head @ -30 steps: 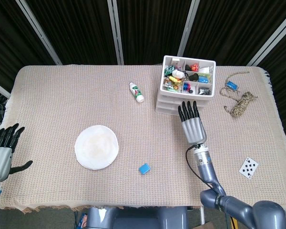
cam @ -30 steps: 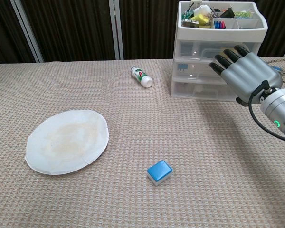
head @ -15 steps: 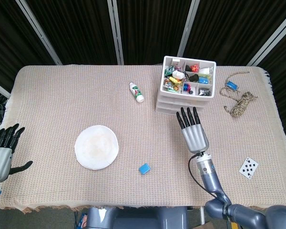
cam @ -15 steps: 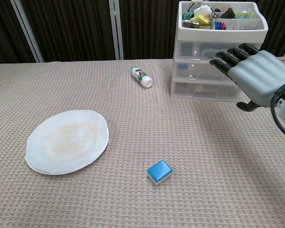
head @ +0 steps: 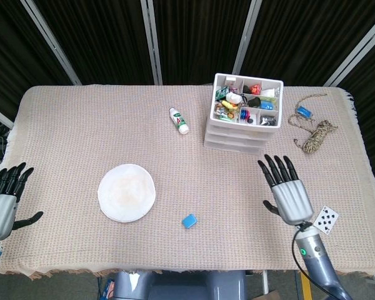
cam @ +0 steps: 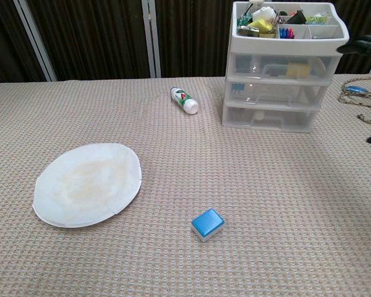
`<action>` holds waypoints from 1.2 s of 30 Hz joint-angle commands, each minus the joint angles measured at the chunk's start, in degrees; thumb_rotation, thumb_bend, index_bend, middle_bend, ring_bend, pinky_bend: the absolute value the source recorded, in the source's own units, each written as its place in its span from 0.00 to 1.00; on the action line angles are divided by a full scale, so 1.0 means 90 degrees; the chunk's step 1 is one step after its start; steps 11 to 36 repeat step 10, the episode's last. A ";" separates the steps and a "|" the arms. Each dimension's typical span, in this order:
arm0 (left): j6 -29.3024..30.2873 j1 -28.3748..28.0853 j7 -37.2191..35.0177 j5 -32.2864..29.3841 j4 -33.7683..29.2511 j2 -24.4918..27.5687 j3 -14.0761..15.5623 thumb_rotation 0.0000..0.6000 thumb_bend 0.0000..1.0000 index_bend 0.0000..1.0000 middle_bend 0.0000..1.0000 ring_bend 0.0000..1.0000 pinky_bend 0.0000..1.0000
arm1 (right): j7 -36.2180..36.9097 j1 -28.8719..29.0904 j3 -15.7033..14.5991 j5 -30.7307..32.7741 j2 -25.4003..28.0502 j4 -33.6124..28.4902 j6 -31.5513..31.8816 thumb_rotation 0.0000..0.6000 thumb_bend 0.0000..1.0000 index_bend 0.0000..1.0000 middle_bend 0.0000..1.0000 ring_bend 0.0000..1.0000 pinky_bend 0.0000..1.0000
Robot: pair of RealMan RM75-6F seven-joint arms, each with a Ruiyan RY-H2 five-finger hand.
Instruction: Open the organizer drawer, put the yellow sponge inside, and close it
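The white three-drawer organizer [head: 235, 139] stands at the back right of the table, all its drawers pushed in. In the chest view a yellow sponge [cam: 298, 68] shows through the clear front of the organizer's [cam: 269, 117] top drawer. My right hand [head: 288, 192] hovers in front of and to the right of the organizer, apart from it, fingers spread, holding nothing. Only its dark fingertips [cam: 362, 44] reach the chest view's right edge. My left hand [head: 2, 201] hangs open at the table's left edge.
A white plate [head: 127, 192] lies left of centre with a blue block [head: 189, 220] near the front. A small bottle [head: 179, 120] lies left of the organizer. A rope coil [head: 317, 135] and a playing card [head: 325, 219] lie on the right.
My right hand has drawn back from the organizer's drawer fronts, moving right and toward the table's front edge. The left hand has stayed put.
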 commanded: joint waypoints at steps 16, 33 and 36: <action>0.0042 -0.0002 0.0006 0.0087 0.0066 -0.0008 0.0020 1.00 0.11 0.06 0.00 0.00 0.00 | 0.1220 -0.0918 -0.0586 -0.0369 0.0631 0.0298 0.0568 1.00 0.05 0.00 0.00 0.00 0.00; 0.0042 -0.0002 0.0006 0.0087 0.0066 -0.0008 0.0020 1.00 0.11 0.06 0.00 0.00 0.00 | 0.1220 -0.0918 -0.0586 -0.0369 0.0631 0.0298 0.0568 1.00 0.05 0.00 0.00 0.00 0.00; 0.0042 -0.0002 0.0006 0.0087 0.0066 -0.0008 0.0020 1.00 0.11 0.06 0.00 0.00 0.00 | 0.1220 -0.0918 -0.0586 -0.0369 0.0631 0.0298 0.0568 1.00 0.05 0.00 0.00 0.00 0.00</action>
